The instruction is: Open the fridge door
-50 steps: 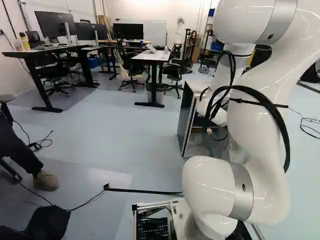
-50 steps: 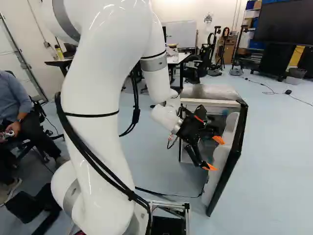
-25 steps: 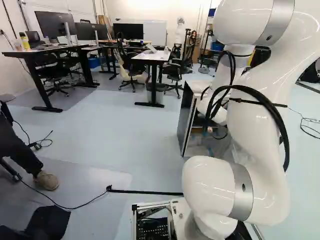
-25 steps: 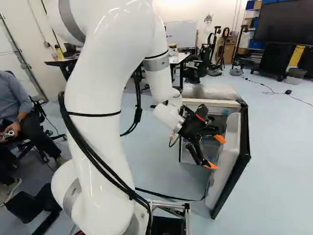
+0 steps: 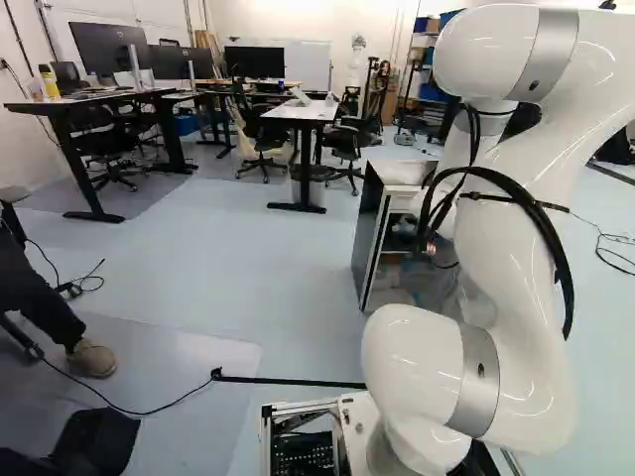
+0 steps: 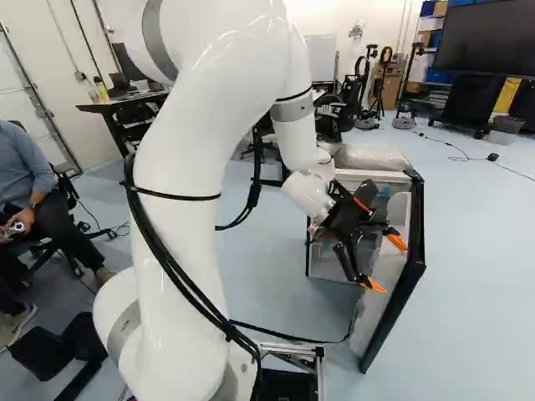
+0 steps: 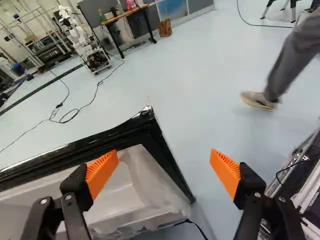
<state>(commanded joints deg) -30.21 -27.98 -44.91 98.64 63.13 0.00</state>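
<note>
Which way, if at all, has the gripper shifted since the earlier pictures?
Yes: in the right base view, the gripper has shifted rightward across the fridge body, toward the open door.

Black-edged white fridge door (image 7: 117, 191), ribbed orange pads (image 7: 102, 174), pale blue floor (image 7: 195, 85)

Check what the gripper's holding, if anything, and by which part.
Nothing held. The gripper is open, its fingers wide apart with nothing clamped between them. The fridge door lies ahead of it, ungripped.
</note>
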